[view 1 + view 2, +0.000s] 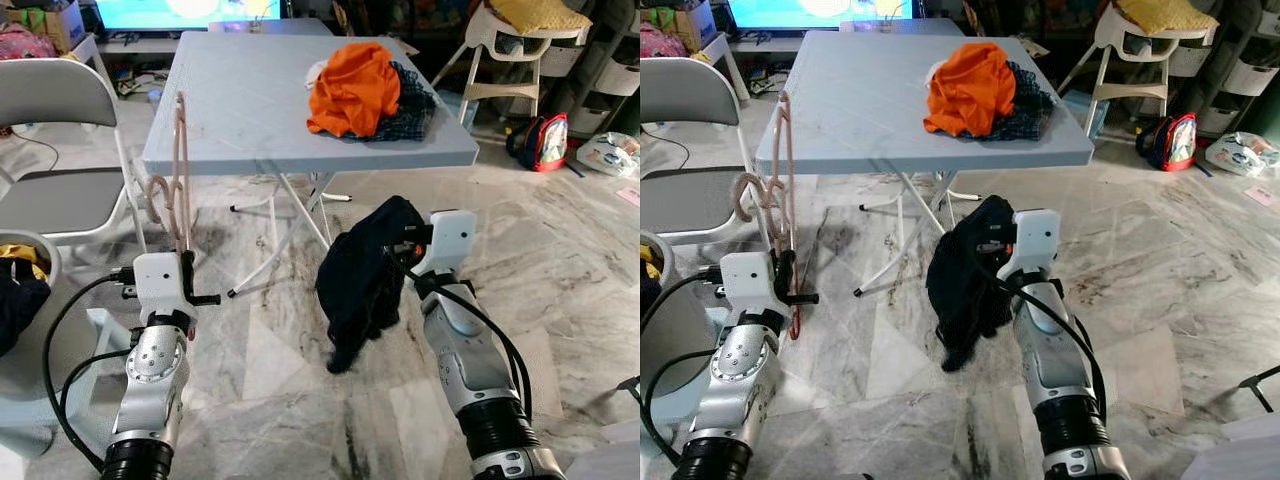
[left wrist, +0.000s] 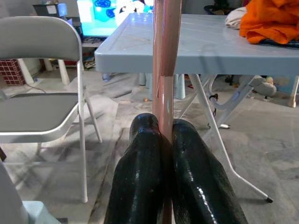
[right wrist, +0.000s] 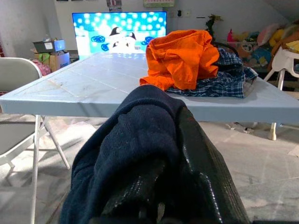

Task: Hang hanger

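Lower left of the head views: the left gripper [image 1: 186, 262] is clamped on the pale pink plastic hanger [image 1: 178, 170], held upright, probably ready for dressing. Centre: the right gripper [image 1: 405, 240] bunches a dark navy knitted garment [image 1: 365, 275], fingers wrapped in cloth. The left wrist view confirms the black fingers [image 2: 140, 172] pinching the hanger; the right wrist view shows the grey-blue folding table [image 3: 88, 86].

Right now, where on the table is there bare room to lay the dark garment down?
The table's left and near-centre top is bare, from the left edge to the orange cloth. The near right part is crowded by that cloth and a plaid garment. The right gripper holds the dark garment; the left gripper clamps the pink hanger.
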{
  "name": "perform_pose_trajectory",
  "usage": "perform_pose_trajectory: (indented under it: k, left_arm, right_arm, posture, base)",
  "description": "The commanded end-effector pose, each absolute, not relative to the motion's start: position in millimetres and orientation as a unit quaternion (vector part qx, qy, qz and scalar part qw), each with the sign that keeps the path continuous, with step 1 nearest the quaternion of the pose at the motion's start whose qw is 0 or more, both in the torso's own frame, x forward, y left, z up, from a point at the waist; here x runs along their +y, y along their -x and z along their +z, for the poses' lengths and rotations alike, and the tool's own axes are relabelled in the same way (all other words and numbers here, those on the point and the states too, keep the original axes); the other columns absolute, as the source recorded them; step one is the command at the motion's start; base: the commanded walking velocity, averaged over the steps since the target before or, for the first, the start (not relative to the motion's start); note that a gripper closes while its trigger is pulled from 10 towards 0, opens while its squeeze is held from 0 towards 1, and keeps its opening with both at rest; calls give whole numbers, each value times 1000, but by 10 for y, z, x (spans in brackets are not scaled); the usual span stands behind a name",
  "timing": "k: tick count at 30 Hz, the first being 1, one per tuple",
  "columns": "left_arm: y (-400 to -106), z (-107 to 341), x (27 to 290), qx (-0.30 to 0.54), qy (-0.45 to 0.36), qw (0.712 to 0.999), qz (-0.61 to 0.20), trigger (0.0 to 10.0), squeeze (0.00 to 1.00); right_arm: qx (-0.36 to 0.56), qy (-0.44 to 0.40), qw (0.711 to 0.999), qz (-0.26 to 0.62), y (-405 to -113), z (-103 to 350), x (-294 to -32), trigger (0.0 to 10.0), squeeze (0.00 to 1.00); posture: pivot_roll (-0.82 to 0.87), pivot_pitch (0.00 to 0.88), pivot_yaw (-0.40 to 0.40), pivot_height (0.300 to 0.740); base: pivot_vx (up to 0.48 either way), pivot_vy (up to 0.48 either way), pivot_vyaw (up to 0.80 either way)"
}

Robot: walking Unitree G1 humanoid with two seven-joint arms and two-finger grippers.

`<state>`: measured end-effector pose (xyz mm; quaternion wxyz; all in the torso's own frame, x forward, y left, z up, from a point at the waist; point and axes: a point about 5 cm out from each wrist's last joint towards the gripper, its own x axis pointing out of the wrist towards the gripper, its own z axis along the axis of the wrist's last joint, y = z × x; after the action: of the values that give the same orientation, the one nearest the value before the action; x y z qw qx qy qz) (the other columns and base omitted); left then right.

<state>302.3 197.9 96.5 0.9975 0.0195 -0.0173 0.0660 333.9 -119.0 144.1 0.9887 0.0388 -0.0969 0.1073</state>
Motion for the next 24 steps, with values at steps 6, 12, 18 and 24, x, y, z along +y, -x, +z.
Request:
perform_pose_trajectory:
  k: [6,12,18,24]
  left_arm:
    - [-3057,1028,1966,-29,-12,998,63,10000,0]
    - [-3076,1046,1960,-33,-12,998,56,10000,0]
    - [-3120,1089,1949,-38,-10,998,54,10000,0]
    - [-3088,1075,1967,-37,-14,999,37,10000,0]
  right_arm:
    - [-116,-43,986,108,-3362,1511,-1210,10000,0]
    - [-123,-48,984,116,-3358,1540,-1181,10000,0]
    - [-132,-44,983,118,-3373,1579,-1154,10000,0]
    - [-138,-49,982,119,-3385,1619,-1142,10000,0]
  posture:
    - [224,120,-61,740]
    - [221,121,-62,740]
    - [225,127,-65,740]
    - [230,131,-67,740]
  base:
    - [336,342,0]
    - [342,337,0]
    - [351,328,309]
    - [352,325,0]
